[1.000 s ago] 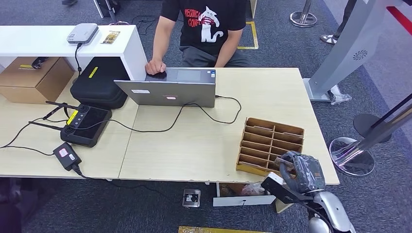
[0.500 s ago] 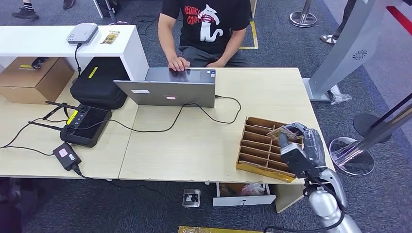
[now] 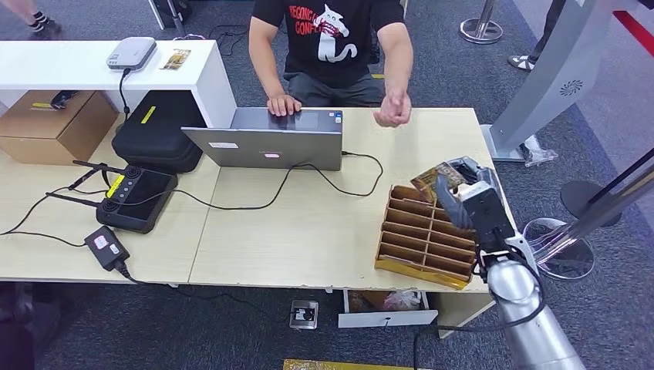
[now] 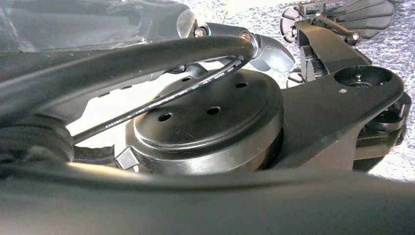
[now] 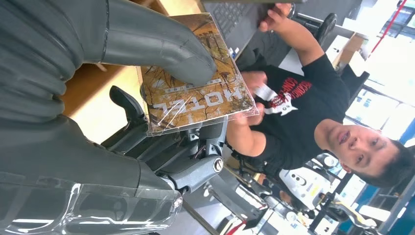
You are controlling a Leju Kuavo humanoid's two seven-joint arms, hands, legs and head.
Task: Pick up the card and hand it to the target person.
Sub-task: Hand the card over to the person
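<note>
My right hand point(image 3: 469, 199) hovers above the far end of the wooden slotted rack point(image 3: 424, 243) and pinches a brown card point(image 3: 432, 179) in a clear sleeve. In the right wrist view the thumb presses the card point(image 5: 205, 93), printed "HOTEL", against the dark fingers point(image 5: 132, 105). The person point(image 3: 332, 46) in a black T-shirt sits across the table. One of the person's hands point(image 3: 392, 109) reaches out over the table edge toward the card; the other point(image 3: 284, 104) rests on the laptop.
A grey laptop point(image 3: 266, 142) stands open mid-table with a cable trailing right. A black controller point(image 3: 135, 199), a black case point(image 3: 158, 131) and a power brick point(image 3: 106, 247) lie to the left. A grey stand point(image 3: 551, 77) rises past the table's right edge.
My right hand has risen and moved farther across the table with the card, from the rack's near end to above its far end. The person has raised a hand toward it.
</note>
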